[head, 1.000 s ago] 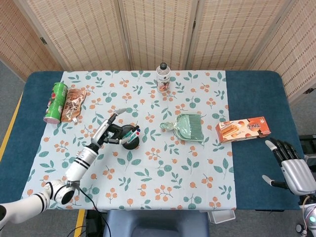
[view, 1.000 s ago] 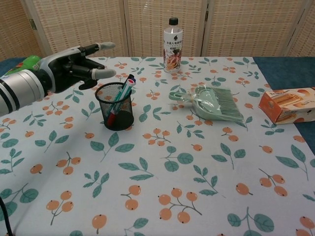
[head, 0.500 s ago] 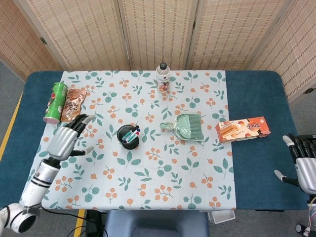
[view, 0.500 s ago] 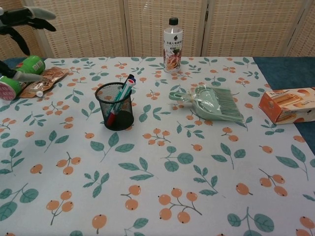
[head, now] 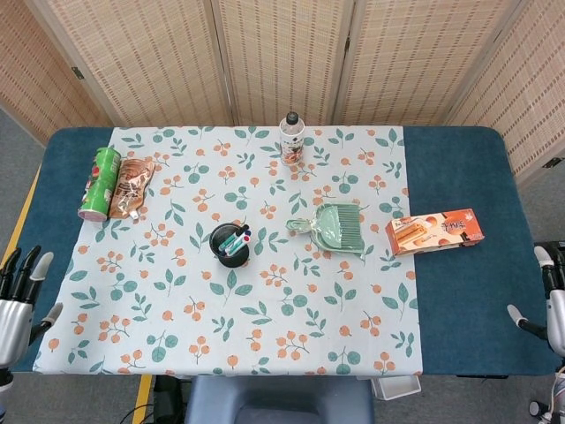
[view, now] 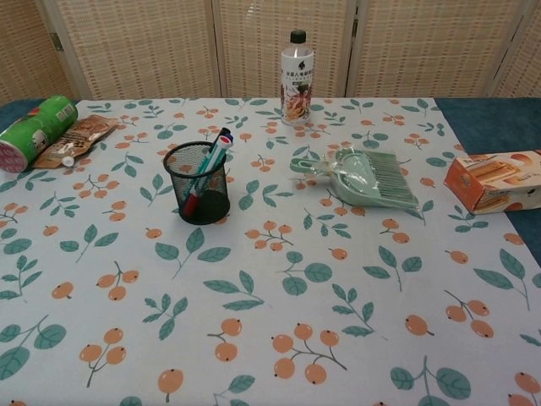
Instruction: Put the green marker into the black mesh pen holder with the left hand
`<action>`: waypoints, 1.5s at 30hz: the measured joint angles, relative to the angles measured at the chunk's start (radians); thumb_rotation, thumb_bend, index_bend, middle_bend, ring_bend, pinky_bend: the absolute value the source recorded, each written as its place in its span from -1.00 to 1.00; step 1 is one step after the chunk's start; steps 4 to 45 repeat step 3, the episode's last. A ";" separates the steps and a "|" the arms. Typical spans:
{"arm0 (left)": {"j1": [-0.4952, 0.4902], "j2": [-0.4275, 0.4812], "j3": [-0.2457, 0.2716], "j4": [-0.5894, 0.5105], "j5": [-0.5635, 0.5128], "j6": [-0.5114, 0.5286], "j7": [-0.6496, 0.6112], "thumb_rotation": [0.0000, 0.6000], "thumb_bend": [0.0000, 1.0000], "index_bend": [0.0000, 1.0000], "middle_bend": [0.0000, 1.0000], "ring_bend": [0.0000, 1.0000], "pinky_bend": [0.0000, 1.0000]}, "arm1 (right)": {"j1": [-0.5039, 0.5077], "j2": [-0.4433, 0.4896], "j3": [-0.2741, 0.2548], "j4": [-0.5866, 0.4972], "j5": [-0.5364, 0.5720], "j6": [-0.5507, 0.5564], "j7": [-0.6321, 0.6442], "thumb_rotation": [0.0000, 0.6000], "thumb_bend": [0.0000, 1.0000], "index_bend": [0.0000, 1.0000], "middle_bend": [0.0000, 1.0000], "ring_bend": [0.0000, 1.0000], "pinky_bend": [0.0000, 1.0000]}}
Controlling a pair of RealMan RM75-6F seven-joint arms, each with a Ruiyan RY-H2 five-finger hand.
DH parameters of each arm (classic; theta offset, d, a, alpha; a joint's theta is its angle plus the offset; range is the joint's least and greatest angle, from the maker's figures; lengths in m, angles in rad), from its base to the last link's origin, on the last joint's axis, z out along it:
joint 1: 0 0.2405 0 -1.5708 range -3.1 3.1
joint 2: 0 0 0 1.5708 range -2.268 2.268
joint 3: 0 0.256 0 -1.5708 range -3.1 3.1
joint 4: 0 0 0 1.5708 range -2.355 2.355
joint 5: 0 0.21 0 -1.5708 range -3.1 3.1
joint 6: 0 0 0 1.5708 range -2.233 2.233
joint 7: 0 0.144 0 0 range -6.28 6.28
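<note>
The black mesh pen holder (head: 229, 246) (view: 198, 186) stands left of the table's middle. The green marker (view: 211, 159) leans inside it among other pens, its top showing above the rim (head: 231, 237). My left hand (head: 16, 305) hangs off the table's front left corner, fingers spread, holding nothing. My right hand (head: 551, 300) shows partly at the right edge of the head view, off the table, with fingers apart and nothing in it. Neither hand appears in the chest view.
A green can (head: 99, 183) (view: 32, 133) and a brown snack pouch (head: 131, 186) lie at the far left. A bottle (head: 292, 138) (view: 297, 78) stands at the back, a green dustpan with brush (head: 333, 227) (view: 363, 177) right of the holder, an orange box (head: 434, 230) further right.
My left hand has drawn back from beside the pen holder to the front left corner, off the table and out of the chest view. The right hand slid further right.
</note>
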 measured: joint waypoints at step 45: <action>0.037 -0.023 0.011 0.070 0.013 0.026 -0.070 1.00 -0.57 -1.00 -0.83 -0.90 -0.39 | -0.004 -0.002 -0.004 -0.004 -0.020 0.005 0.001 1.00 -0.64 -1.00 -1.00 -1.00 -1.00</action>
